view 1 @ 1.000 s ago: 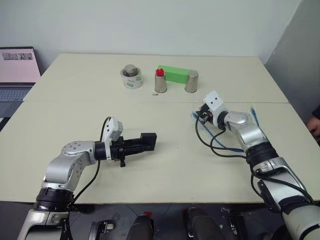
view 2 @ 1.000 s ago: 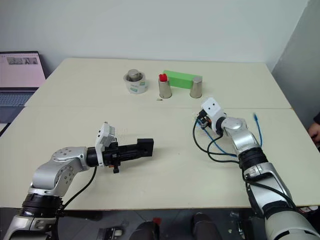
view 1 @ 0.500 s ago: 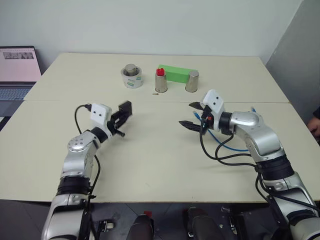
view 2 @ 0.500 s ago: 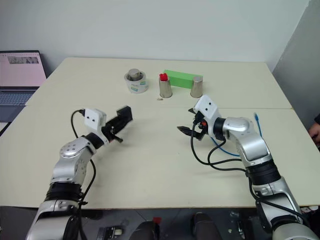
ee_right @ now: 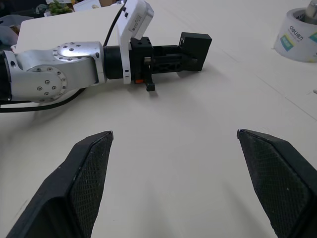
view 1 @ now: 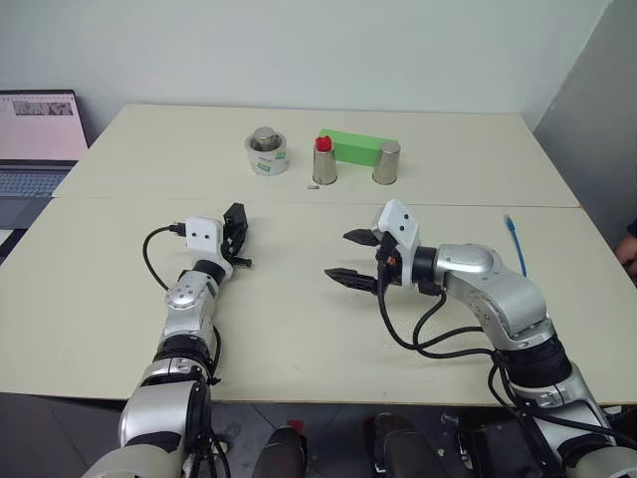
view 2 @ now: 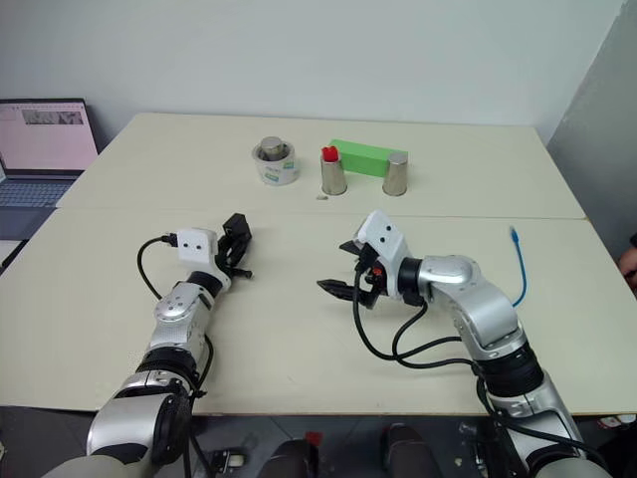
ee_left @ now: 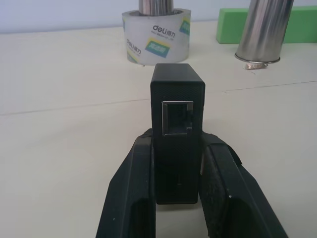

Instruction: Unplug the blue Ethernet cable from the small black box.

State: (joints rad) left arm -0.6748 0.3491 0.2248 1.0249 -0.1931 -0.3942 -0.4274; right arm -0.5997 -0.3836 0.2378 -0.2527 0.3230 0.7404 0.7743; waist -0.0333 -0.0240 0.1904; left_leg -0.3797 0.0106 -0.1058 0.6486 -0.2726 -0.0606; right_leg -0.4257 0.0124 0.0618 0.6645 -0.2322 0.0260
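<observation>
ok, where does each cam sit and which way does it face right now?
Left and right eye: on the head, looking forward and down over the table; both arms show.
Left wrist: along the left pincer, shut on the small black box, toward the tape roll.
Right wrist: between the open right pincer fingers, facing the left arm.
Shared: both wrist views show the box.

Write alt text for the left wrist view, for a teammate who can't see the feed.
The left gripper is shut on the small matte-black box, whose square metal-rimmed port faces the camera with nothing plugged in. Behind it on the cream table stand a white tape roll, a steel cup and a green block.
</observation>
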